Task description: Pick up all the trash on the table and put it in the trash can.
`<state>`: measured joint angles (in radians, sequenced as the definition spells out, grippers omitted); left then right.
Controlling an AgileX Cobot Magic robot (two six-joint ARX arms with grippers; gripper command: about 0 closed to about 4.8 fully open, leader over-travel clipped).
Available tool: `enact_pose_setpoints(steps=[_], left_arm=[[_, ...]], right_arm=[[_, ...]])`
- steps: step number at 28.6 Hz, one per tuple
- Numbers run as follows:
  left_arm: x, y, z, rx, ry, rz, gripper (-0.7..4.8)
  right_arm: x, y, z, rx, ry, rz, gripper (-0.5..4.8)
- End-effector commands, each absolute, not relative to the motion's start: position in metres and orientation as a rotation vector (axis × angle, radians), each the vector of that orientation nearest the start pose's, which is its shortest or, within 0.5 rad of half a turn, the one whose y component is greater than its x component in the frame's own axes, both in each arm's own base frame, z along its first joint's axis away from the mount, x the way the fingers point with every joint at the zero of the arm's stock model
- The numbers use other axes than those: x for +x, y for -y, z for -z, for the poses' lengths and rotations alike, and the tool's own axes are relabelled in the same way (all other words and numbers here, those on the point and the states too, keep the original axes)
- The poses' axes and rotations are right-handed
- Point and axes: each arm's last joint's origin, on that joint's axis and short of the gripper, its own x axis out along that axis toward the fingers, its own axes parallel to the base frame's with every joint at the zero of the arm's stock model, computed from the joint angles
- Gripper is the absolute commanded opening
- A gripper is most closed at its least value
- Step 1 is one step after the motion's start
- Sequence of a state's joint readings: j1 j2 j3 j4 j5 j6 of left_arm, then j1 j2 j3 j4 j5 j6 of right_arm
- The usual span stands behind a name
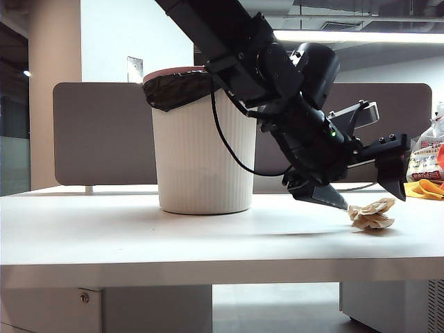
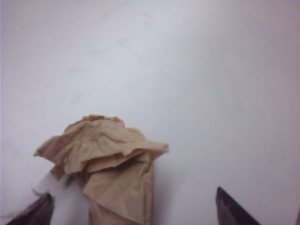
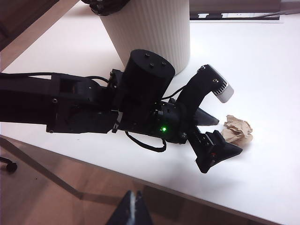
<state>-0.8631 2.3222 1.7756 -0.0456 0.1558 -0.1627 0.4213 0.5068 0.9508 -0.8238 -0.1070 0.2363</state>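
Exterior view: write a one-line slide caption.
Left end effector, open, reaches a crumpled paper wad on the table beside the trash can.

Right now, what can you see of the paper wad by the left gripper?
The paper wad is crumpled tan-brown paper, loosely folded with ragged edges, lying on the white table to the right of the trash can in the exterior view. It sits between the fingers of the open left gripper, which reaches down at it. Whether a finger touches it is unclear. It is not lifted.
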Motion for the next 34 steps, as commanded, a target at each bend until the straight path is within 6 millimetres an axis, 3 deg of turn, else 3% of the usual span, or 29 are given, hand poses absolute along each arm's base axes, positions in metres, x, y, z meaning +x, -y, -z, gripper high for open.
enact_pose_setpoints(steps=[1, 4, 6, 8, 20, 25, 31, 34], left_arm=[[0.334, 0.402, -0.162, 0.057, -0.664, 0.942, 3.92], [0.334, 0.402, -0.159, 0.052, -0.674, 0.940, 3.64], [0.333, 0.403, -0.159, 0.039, -0.682, 0.940, 2.11], [0.333, 0.403, -0.159, 0.033, -0.689, 0.966, -0.10], [0.334, 0.403, -0.167, 0.014, -0.658, 0.982, -0.05], [0.331, 0.399, -0.208, -0.017, -0.553, 0.999, -0.05], [0.329, 0.376, -0.287, -0.093, -0.332, 0.986, -0.05], [0.328, 0.368, -0.300, -0.105, -0.320, 0.980, -0.04]], right_arm=[[0.066, -0.033, -0.358, 0.175, -0.417, -0.480, -0.05], [0.066, -0.033, -0.358, 0.175, -0.420, -0.481, -0.05], [0.066, -0.033, -0.358, 0.174, -0.422, -0.480, -0.05], [0.066, -0.033, -0.358, 0.174, -0.423, -0.480, -0.05], [0.065, -0.032, -0.359, 0.176, -0.410, -0.482, -0.05], [0.060, -0.029, -0.370, 0.176, -0.343, -0.461, -0.05], [0.055, -0.026, -0.395, 0.168, -0.176, -0.433, -0.05], [0.053, -0.024, -0.400, 0.173, -0.151, -0.428, -0.05]])
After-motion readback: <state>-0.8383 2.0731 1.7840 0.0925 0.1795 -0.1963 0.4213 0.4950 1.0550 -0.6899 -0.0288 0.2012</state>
